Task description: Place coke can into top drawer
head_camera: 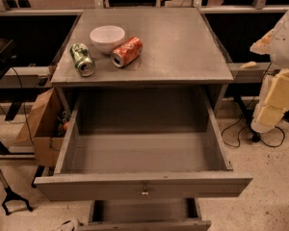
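Note:
The coke can (126,52), red-orange with white lettering, lies on its side on the grey cabinet top (183,47), just right of a white bowl. The top drawer (142,153) is pulled wide open below the cabinet top, and its inside is bare grey metal. Its flat front panel (143,185) has a small central metal knob. My arm and gripper (266,41) are at the right edge of the view, beside and above the cabinet's right side, well away from the can and holding nothing that I can see.
A green can (82,59) lies on its side left of the white bowl (107,38). A lower drawer (144,214) is partly open beneath. A cardboard box (41,124) stands left of the cabinet. Cables lie on the floor at right.

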{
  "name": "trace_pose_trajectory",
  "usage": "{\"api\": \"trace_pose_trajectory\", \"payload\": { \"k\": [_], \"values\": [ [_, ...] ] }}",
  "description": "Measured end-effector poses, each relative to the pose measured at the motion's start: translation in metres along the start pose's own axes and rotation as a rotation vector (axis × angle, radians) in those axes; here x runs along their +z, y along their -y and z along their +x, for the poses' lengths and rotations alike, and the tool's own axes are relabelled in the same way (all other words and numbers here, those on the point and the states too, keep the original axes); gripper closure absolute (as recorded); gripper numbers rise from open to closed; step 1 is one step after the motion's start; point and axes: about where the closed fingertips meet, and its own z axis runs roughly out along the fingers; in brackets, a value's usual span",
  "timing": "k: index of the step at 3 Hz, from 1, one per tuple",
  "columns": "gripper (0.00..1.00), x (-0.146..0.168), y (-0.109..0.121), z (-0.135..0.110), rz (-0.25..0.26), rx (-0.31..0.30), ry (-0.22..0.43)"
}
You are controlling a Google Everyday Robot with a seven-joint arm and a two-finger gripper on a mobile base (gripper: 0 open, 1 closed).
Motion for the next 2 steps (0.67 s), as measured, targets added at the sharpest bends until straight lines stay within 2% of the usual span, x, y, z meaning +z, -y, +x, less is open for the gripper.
{"api": "trace_pose_trajectory", "payload": {
  "k": [1, 2],
  "values": [
    [0.00, 0.0000, 0.0000, 0.0000, 0.000, 0.000, 0.000],
    [0.00, -0.0032, 0.0038, -0.0009, 0.020, 0.023, 0.040]
  ]
}}
